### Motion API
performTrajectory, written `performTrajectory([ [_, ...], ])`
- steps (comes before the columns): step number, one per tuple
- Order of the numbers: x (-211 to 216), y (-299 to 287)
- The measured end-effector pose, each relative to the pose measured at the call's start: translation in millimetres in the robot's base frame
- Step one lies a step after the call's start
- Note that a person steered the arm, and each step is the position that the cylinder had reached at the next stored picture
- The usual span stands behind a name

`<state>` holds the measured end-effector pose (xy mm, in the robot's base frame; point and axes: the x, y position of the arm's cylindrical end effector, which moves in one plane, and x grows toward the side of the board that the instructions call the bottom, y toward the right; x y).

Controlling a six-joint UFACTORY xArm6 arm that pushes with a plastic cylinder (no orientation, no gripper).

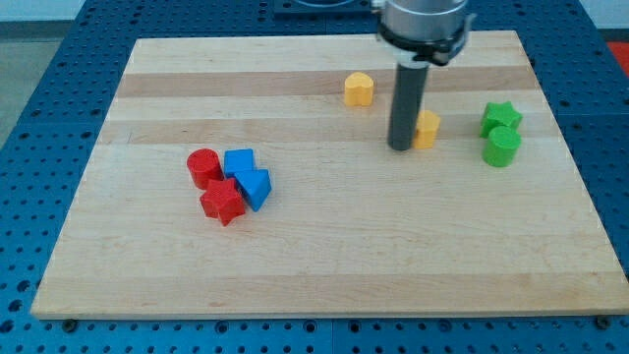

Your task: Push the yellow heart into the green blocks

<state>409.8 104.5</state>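
My tip (401,147) is at the lower end of the dark rod, touching the left side of a yellow block (428,129) that it partly hides; this block's shape is hard to make out. A second yellow block (359,88) sits up and to the left of the rod. A green star (500,118) and a green cylinder (502,147) stand together at the view's right, the star just above the cylinder. They lie about 60 px right of the yellow block by the tip.
A cluster at the view's left holds a red cylinder (204,167), a red star (222,202), a blue block (239,162) and a blue triangle (256,187). The wooden board (314,265) rests on a blue perforated table.
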Motion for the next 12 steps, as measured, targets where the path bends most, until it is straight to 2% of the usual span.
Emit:
performTrajectory([
  [1,-4.1,29.5],
  [2,-2.7,5.9],
  [3,-8.0,-43.9],
  [4,-33.3,-66.6],
  [6,-86.0,-22.0],
  [7,-124.9,-34.4],
  [8,-121.1,-87.3],
  [9,-75.2,-86.4],
  [10,-49.5,-75.3],
  [11,-74.5,-96.4],
  [12,-120.8,-92.7],
])
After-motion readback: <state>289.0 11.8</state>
